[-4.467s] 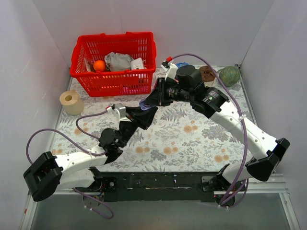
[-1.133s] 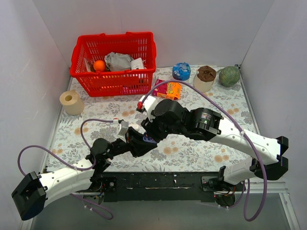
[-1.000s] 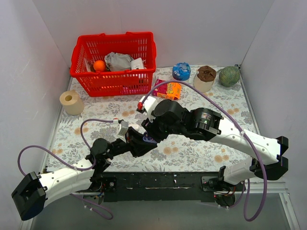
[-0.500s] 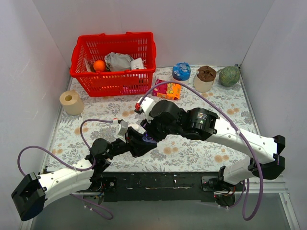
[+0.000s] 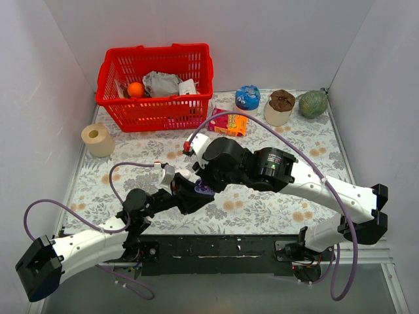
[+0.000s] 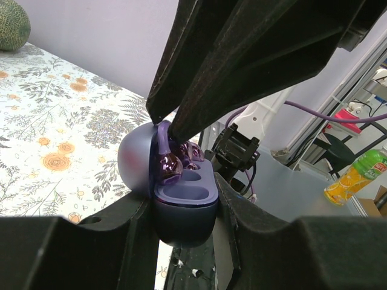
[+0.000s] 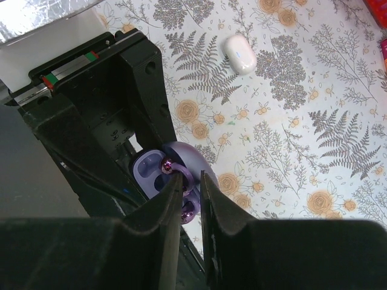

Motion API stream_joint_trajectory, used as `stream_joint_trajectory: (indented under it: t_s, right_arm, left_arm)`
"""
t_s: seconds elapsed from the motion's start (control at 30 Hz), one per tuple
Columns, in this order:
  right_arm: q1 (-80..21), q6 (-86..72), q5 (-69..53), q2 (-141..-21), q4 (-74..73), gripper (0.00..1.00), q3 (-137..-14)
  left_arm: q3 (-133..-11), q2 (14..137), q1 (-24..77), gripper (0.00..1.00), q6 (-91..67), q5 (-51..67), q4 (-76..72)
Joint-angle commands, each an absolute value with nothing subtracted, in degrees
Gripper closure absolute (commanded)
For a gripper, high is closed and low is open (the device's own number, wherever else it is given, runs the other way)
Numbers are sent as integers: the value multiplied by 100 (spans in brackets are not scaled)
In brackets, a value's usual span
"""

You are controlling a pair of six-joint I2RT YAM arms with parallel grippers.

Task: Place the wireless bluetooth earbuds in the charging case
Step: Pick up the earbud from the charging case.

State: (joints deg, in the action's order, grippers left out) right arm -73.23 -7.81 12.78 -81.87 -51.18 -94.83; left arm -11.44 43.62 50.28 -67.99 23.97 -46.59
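**Left arm:** lies low from its base at the near left, elbow bent, forearm running right toward mid-table.

**Left gripper** point(image 6: 182, 204)**:** fingers clamped on the two flanks of the charging case point(image 6: 181, 228). The case is held up above the table with its lid swung open.

**Right arm:** a long white link reaches from the near-right base toward the centre, and the black wrist bends down over the case.

**Right gripper** point(image 7: 190, 179)**:** fingers almost together, pinching the stem of an earbud point(image 6: 169, 166). The bulb is at the tray just beside the open lid. Whether it is fully seated cannot be told.

**Second earbud** point(image 6: 192, 151)**:** in the tray, just behind the first.

**Surroundings on the floral cloth** point(image 5: 281, 196)**:**
- White capsule point(image 7: 240, 53), lying apart from the case.
- Red basket point(image 5: 155, 104) at the back left, holding an orange point(image 5: 135, 89).
- Paper roll point(image 5: 98, 139), in front of the basket's left end.
- Snack packet point(image 5: 230, 122), behind the right wrist.
- Blue ball point(image 5: 247, 97), cup point(image 5: 280, 108) and melon point(image 5: 313, 103), along the back right.

**Obstructions:**
- From above, the right wrist covers nearly all of the case, and only a purple sliver shows.
- In the left wrist view, the right fingers fill the upper half.
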Motion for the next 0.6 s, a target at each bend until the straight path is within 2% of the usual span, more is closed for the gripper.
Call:
stream_joint_trajectory:
  t_s: [0.0, 0.13, 0.27, 0.57]
  right_arm:
    - [-7286, -826, 1371, -8165, -5177, 77, -9694]
    - [-7269, -835, 1345, -8130, -5159, 84, -9686]
    - [-7269, -870, 1257, -8095, -5098, 99, -9659]
    - [-7268, -975, 1283, -7972, -5019, 99, -9694]
  left_arm:
    - [-1354, 4298, 4992, 100, -6785, 2355, -4825]
    - [-1380, 4342, 4992, 100, -6785, 2347, -4851]
    - [-1371, 4377, 4992, 100, -6812, 2347, -4930]
    - [-1257, 4351, 4992, 100, -6926, 2233, -5062]
